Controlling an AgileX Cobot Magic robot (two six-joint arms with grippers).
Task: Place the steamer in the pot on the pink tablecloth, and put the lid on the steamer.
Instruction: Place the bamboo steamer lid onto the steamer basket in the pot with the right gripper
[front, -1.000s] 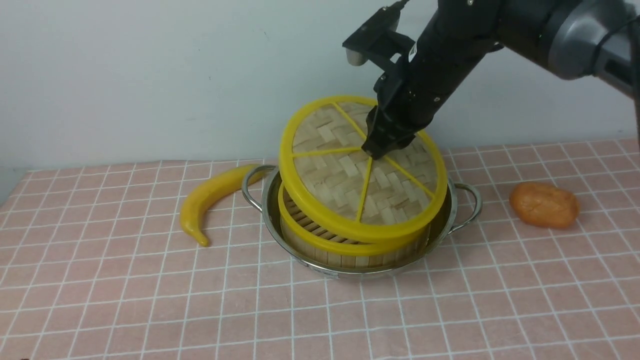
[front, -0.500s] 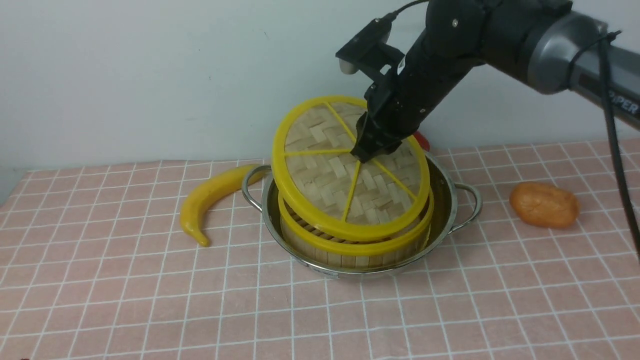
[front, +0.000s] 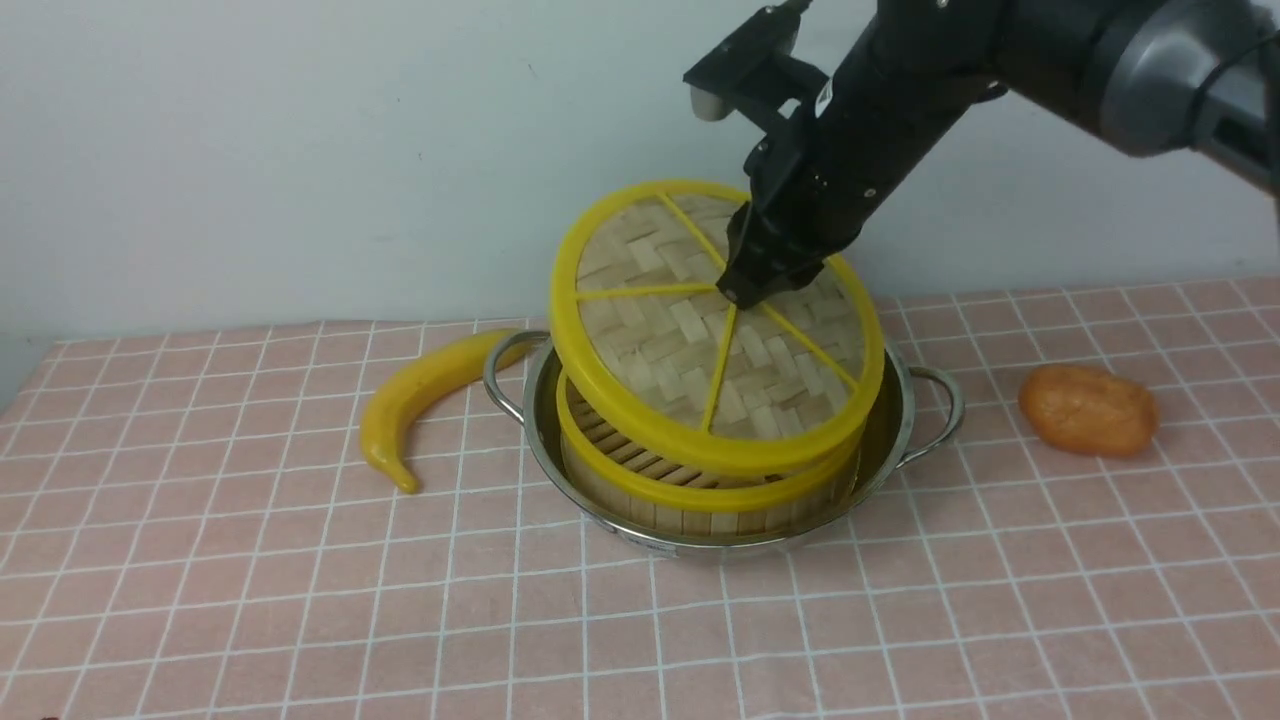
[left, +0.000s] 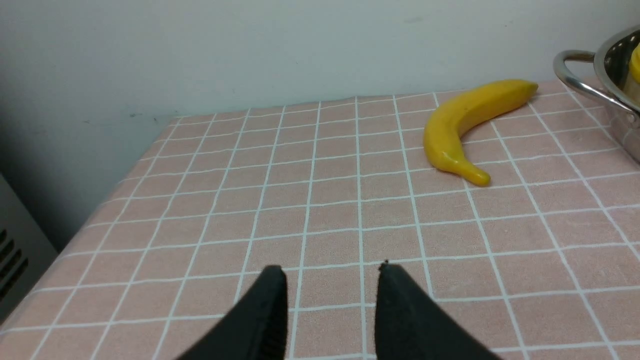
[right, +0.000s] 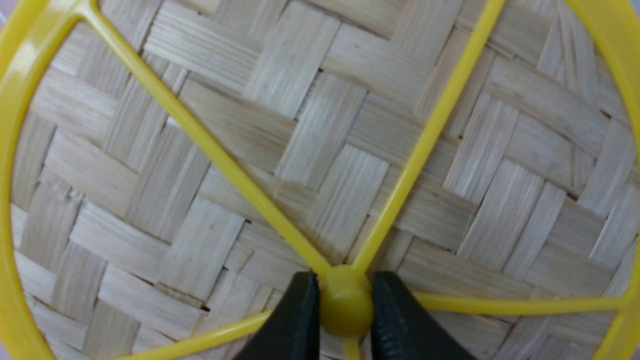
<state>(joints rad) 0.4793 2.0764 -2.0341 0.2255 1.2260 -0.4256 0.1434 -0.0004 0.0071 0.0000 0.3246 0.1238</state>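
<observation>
The right gripper (right: 344, 300) is closed on the small yellow hub of the flat round woven-bamboo lid with a thick yellow rim and yellow spokes (front: 690, 345); one black finger presses on each side of the hub. In the right wrist view the lid fills almost the whole picture, its rim is cut off at the edges, and nothing under it can be seen.

In the front view the lid hangs tilted above the round bamboo steamer with slat sides and a yellow rim (front: 700, 505), with the far edge high and the near edge low. I cannot tell if the near edge touches the steamer's rim. The steamer sits inside the wide shiny steel pot with two loop handles (front: 540, 440), which stands on the pink tablecloth with white checks (front: 300, 600). The lid hides the back part of both; only a few floor slats show through the gap at the front left. The right arm is cut off by the top and right borders.

A yellow banana (front: 420, 395) lies just left of the pot, and an orange rounded lump (front: 1088, 410), hard to identify, lies well to the right.

The left gripper (left: 331, 268) hangs above bare cloth with its jaws apart and nothing between them. In that view only one handle and a piece of the pot's wall are visible.
</observation>
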